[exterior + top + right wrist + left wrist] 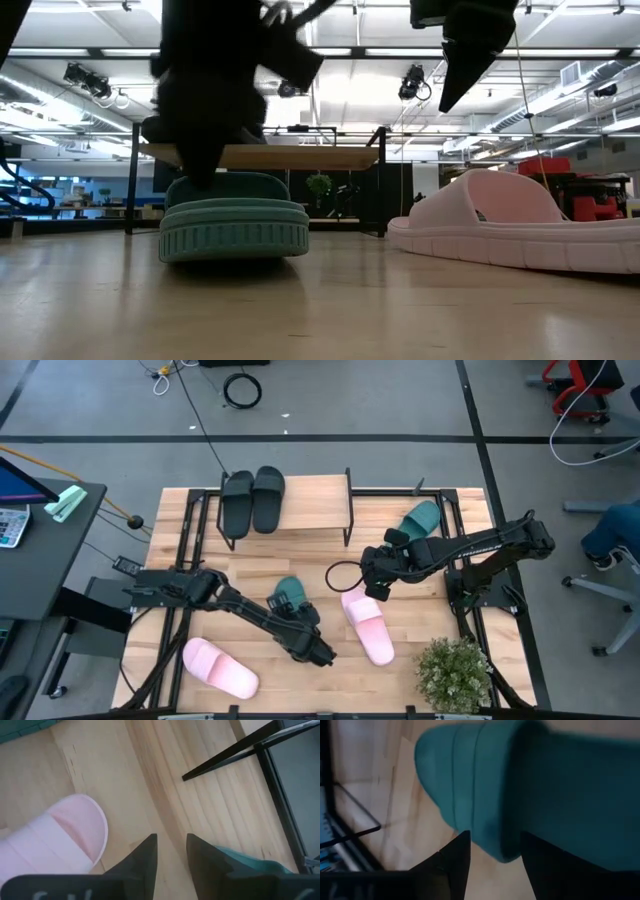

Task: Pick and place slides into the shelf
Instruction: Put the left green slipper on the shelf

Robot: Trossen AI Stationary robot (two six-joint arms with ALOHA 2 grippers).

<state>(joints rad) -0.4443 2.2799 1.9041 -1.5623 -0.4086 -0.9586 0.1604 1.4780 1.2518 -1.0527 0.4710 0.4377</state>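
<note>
My left gripper comes down on a teal slide at the table's middle and is closing on it; this teal slide lies sole-down on the table. My right gripper hangs above the table with a narrow gap between its fingers, just beyond a pink slide, touching nothing. The second teal slide lies right of the shelf. Two black slides sit on the shelf's plank. A second pink slide lies near the front left. My left gripper is closing on the teal slide by the edge of its strap, not yet pinched between the two fingers. The fingers come from above, slanting down. The slide's sole stays flat on the table.
A small potted plant stands at the near right corner. The shelf's black wire legs stand close to my right gripper. Bare plank shows to the right of the black slides. A desk with a keyboard is off to the left.
</note>
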